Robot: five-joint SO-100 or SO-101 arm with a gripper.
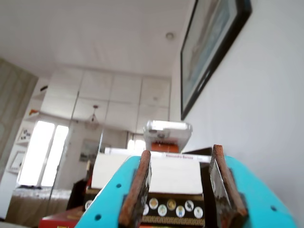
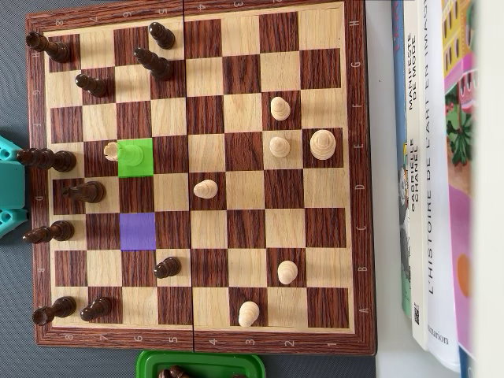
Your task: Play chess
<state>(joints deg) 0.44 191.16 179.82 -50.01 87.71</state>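
In the overhead view a wooden chessboard [image 2: 358,157] fills the table. Dark pieces [image 2: 83,190] stand mostly along its left side, and light pieces [image 2: 279,146] are scattered over the right half. One square is marked bright green [image 2: 138,159], with a light rook standing on it. Another square is marked purple [image 2: 138,231] and holds nothing. In the wrist view my gripper [image 1: 181,154] points up into the room, away from the board. Its two brown-padded fingers [image 1: 140,185] stand wide apart with nothing between them. A teal part of the arm [image 2: 8,189] shows at the board's left edge.
A green tray [image 2: 201,364] holding dark pieces lies below the board's bottom edge. Books [image 2: 429,173] lie along the board's right side. In the wrist view a stack of books and boxes [image 1: 171,187] stands ahead, with a framed picture [image 1: 209,47] on the right wall.
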